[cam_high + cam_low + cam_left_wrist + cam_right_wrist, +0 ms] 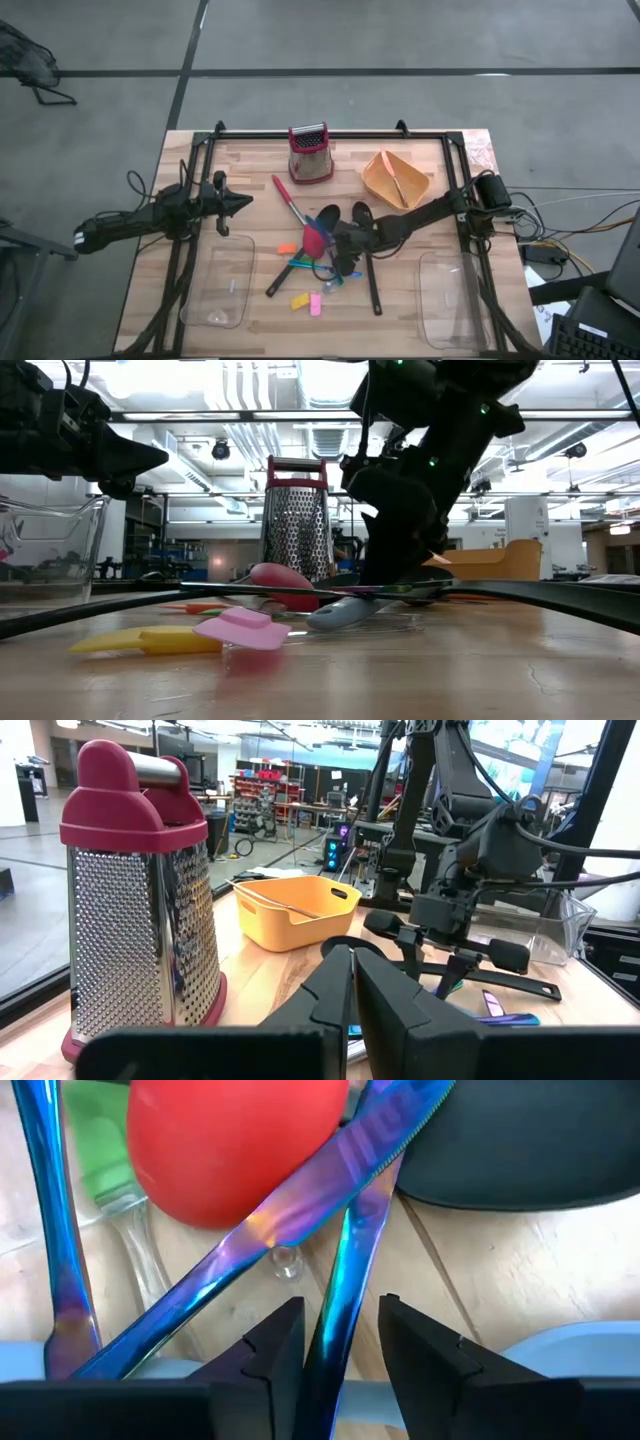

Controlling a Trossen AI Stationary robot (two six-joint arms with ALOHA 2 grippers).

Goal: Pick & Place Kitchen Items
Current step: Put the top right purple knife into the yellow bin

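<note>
Two arms: only the right one is at work; the left gripper (240, 203) hovers well apart from the pile, its fingers pressed together and holding nothing, pointing toward the right arm.
Right gripper: the right gripper (338, 1342) is down in the middle of the utensil pile (325, 245) on the counter (250, 150), fingers parted to a narrow gap, not yet closed on anything.
Thing between the fingers: a thin blue stick (345, 1290), iridescent, lies directly in that gap, with a finger on either side of it.
Long axis: the stick runs straight ahead of the gripper, roughly in line with the fingers' reach, so the fingers would close across its thin width, a good alignment by my judgement.
Crossing piece: a second blue-purple stick (250, 1240) crosses over the first just ahead of the fingertips; a lift may drag it along.
Ahead of the gripper: the red-headed spoon (235, 1145) lies just beyond the crossing; a long black spoon's bowl (530, 1150) lies ahead and to one side.
Nearer arm: the right, plainly; it is already over the stick.
Elsewhere: small yellow and pink pieces (306, 301) lie near the pile; the orange plastic basket (395, 180) stands apart.
</note>
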